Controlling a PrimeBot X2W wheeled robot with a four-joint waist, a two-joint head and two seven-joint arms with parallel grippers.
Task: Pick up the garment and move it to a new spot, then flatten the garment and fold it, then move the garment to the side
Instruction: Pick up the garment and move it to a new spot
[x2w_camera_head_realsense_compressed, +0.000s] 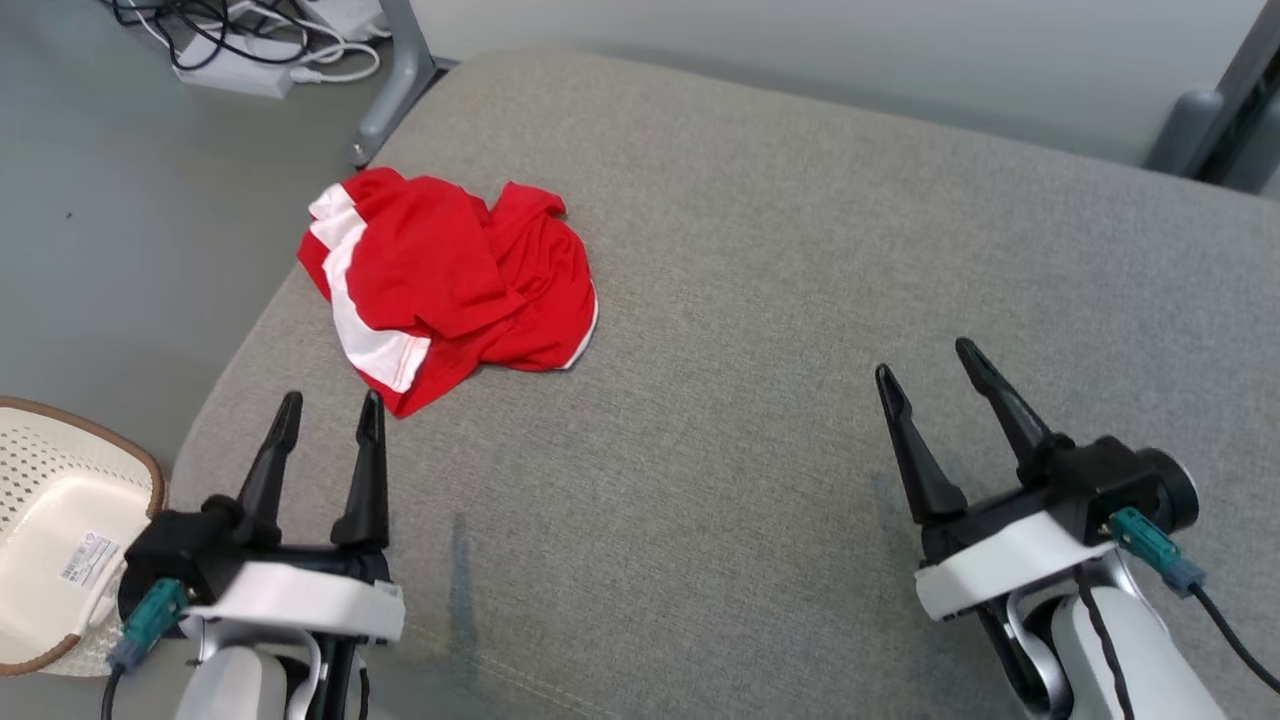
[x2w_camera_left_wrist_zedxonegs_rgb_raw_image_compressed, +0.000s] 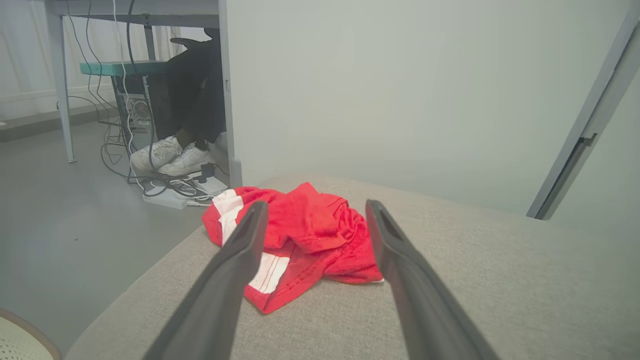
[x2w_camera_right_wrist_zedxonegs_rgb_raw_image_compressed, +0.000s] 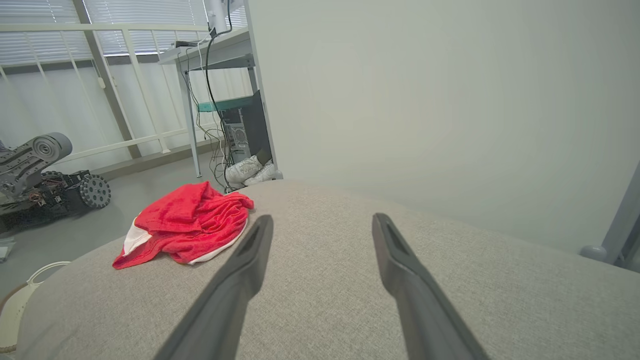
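Head view: left tool (x2w_camera_head_realsense_compressed: 331, 397), right tool (x2w_camera_head_realsense_compressed: 924, 357) open, empty.
Garment (x2w_camera_head_realsense_compressed: 450, 285) near cushion (x2w_camera_head_realsense_compressed: 750, 300) edge; shallow pinch may nudge it off.

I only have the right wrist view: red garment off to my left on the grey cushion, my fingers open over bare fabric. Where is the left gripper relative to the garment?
Observer: From the head view, the left gripper is open and sits just short of the garment's nearest corner, not touching it.
Operator: Is it lined up on the cloth, or off to one side?
Observer: It's lined up. In the left wrist view the garment lies ahead, framed between its two fingers, on the cushion near the left edge.
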